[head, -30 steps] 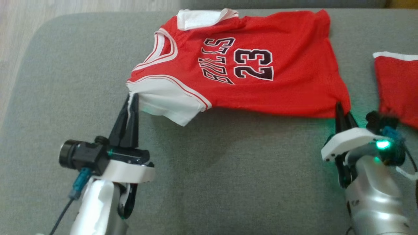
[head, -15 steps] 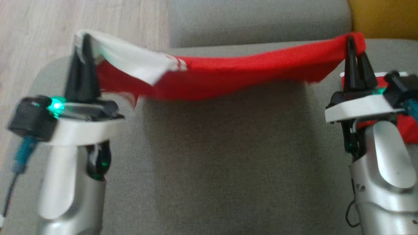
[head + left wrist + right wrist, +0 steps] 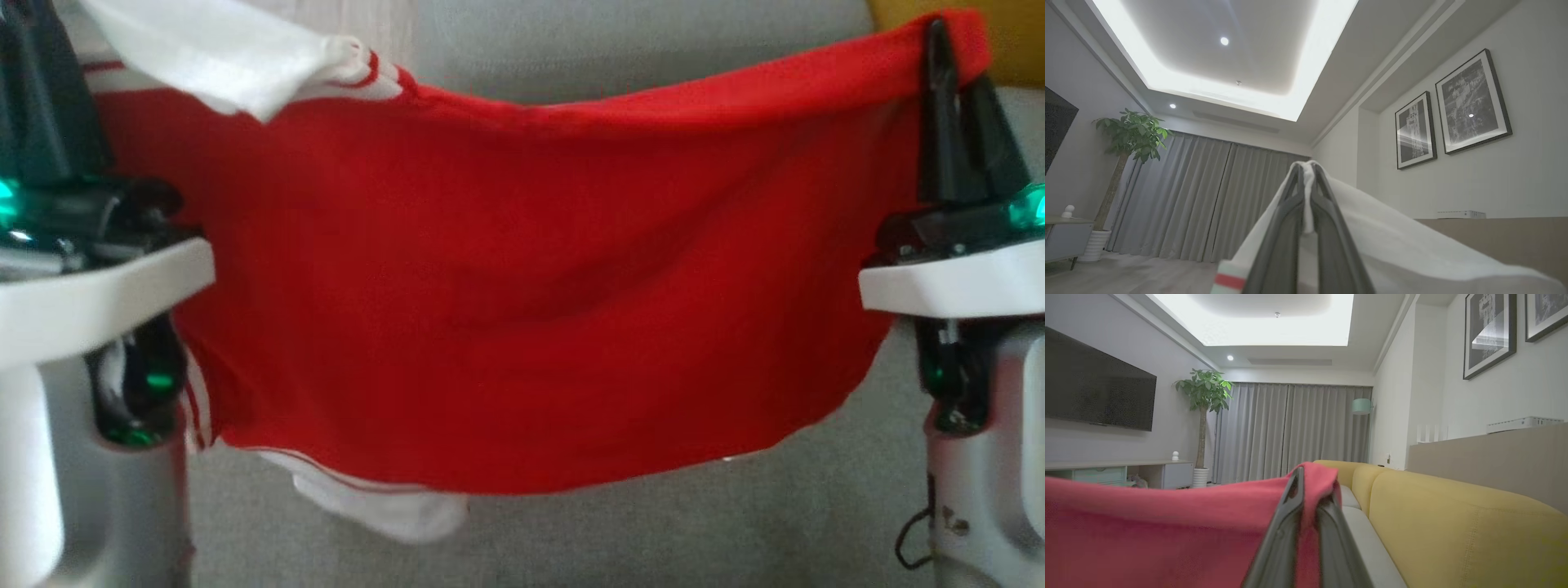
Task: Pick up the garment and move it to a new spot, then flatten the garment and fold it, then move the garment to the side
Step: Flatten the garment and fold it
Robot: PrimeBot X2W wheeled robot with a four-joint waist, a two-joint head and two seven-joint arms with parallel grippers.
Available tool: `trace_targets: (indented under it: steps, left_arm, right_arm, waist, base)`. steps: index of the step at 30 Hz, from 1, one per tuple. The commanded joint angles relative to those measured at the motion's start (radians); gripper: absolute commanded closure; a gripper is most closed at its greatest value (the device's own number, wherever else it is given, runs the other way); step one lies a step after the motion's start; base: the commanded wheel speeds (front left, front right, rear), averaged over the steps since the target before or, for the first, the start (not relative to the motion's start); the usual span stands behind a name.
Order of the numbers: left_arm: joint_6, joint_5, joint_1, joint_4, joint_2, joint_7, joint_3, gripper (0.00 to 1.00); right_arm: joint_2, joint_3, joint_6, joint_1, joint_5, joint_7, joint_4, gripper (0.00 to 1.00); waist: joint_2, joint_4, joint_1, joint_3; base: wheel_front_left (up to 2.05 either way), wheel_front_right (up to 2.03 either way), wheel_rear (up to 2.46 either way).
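Between both end effectors, red garment [image 3: 506, 269] hangs with white trim.

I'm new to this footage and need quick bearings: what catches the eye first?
A red jersey hangs stretched across the middle of the head view, above the grey sofa. The left gripper pinches its white-trimmed end at the left, and the right gripper pinches its red edge at the upper right.

Red garment [image 3: 506, 269], white striped trim

No legible text, numbers or brands; garment [image 3: 522, 286] shows plain red side, wall prints [image 3: 1472, 102] unreadable.
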Motion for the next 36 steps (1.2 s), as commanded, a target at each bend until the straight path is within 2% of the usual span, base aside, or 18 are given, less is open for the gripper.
trace_targets:
  steps: [1,4,6,7,10,15,19,20,23,29,36]
  left_arm:
    - [0.000,-0.008,-0.091,-0.022,0.045,0.032,0.043,1.00]
    - [-0.012,-0.025,-0.168,0.035,0.077,0.073,0.042,1.00]
    - [-0.021,-0.035,-0.242,0.107,0.103,0.087,0.046,1.00]
    - [-0.028,-0.002,-0.282,0.148,0.143,0.085,0.041,1.00]
    - [-0.049,0.080,-0.406,0.288,0.221,0.054,-0.021,1.00]
    - [-0.058,0.121,-0.720,0.600,0.260,-0.025,-0.063,1.00]
    - [-0.047,0.138,-0.936,0.817,0.267,-0.111,-0.055,1.00]
    - [-0.047,0.138,-0.936,0.817,0.267,-0.111,-0.055,1.00]
    - [-0.044,0.152,-1.025,0.930,0.262,-0.176,-0.065,1.00]
    - [-0.060,0.152,-1.008,1.049,0.237,-0.230,-0.118,1.00]
    - [-0.068,0.137,-0.710,1.022,0.232,-0.237,-0.181,1.00]
  right_arm:
    - [0.009,0.027,-0.001,-0.049,-0.004,0.027,-0.056,1.00]
    - [-0.007,0.045,-0.001,-0.112,-0.013,0.063,-0.049,1.00]
    - [-0.036,0.064,-0.001,-0.190,-0.020,0.075,0.000,1.00]
    - [-0.057,0.089,-0.001,-0.242,-0.029,0.066,0.037,1.00]
    - [-0.097,0.174,-0.001,-0.415,-0.033,0.034,0.216,1.00]
    - [-0.118,0.262,-0.001,-0.769,-0.046,-0.026,0.568,1.00]
    - [-0.091,0.206,-0.001,-0.997,-0.114,-0.119,0.817,1.00]
    - [-0.091,0.206,-0.001,-0.997,-0.114,-0.119,0.817,1.00]
    - [-0.070,0.148,-0.001,-1.081,-0.173,-0.194,0.946,1.00]
    - [-0.060,0.099,-0.001,-1.064,-0.231,-0.258,1.094,1.00]
    - [-0.079,0.148,-0.001,-0.867,-0.202,-0.270,1.209,1.00]
  waist:
    - [0.0000,0.003,0.0001,0.044]
    - [0.0000,0.002,0.0001,0.107]
    - [0.0000,-0.003,0.0001,0.154]
    - [0.0000,-0.013,0.0001,0.178]
    - [0.0000,-0.033,0.0001,0.237]
    - [0.0000,-0.028,0.0001,0.318]
    - [0.0000,-0.025,0.0001,0.347]
    - [0.0000,-0.025,0.0001,0.347]
    - [0.0000,-0.011,0.0001,0.351]
    - [0.0000,0.025,0.0001,0.347]
    - [0.0000,0.048,0.0001,0.306]
  base:
    - [0.00,0.00,0.00]
    - [0.00,0.00,0.00]
    - [0.00,0.00,0.00]
    - [0.00,0.00,0.00]
    - [0.00,0.00,0.00]
    - [0.00,0.00,0.00]
    - [0.00,0.00,0.00]
    - [0.00,0.00,0.00]
    - [0.00,0.00,0.00]
    - [0.00,0.00,0.00]
    - [0.00,0.00,0.00]
